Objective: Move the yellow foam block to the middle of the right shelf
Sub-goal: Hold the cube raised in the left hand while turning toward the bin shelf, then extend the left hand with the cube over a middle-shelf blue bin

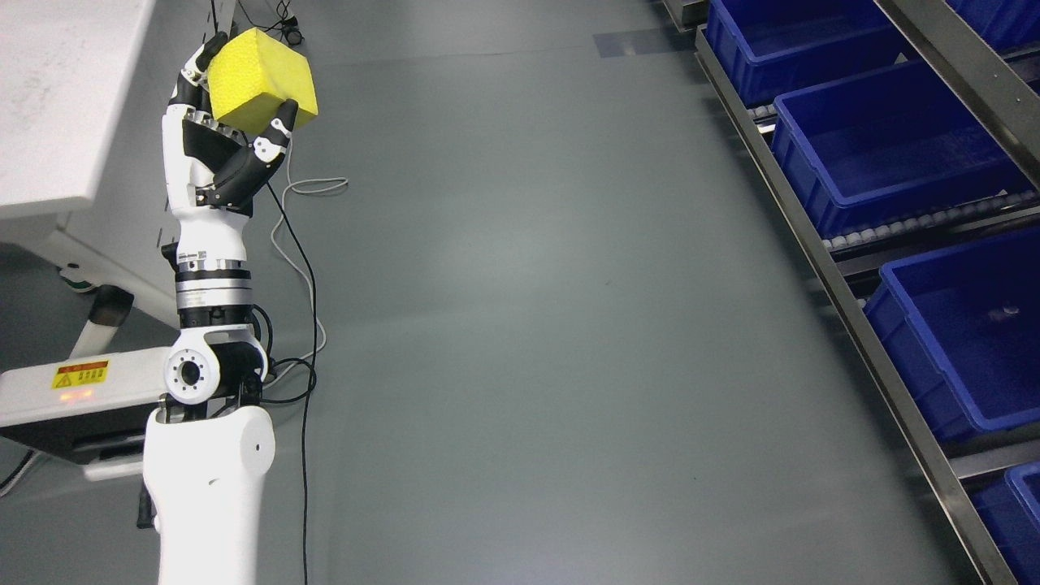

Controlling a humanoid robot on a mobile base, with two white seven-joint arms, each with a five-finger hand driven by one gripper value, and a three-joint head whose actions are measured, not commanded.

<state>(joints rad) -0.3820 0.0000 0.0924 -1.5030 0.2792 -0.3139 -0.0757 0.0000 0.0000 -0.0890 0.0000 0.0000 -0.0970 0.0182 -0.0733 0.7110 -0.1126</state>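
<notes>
A yellow foam block is held up at the upper left of the head view. My left hand is shut on it, with the thumb on its lower right side and fingers behind its left edge. The left arm rises straight up from the bottom left. The block is in the air, above the grey floor and beside a white table. The right shelf runs along the right side, far from the block. My right hand is not in view.
Several blue bins sit on the shelf's roller racks. A white table stands at the upper left. Black and white cables lie on the floor next to the arm. A white machine base with a warning label is at the left.
</notes>
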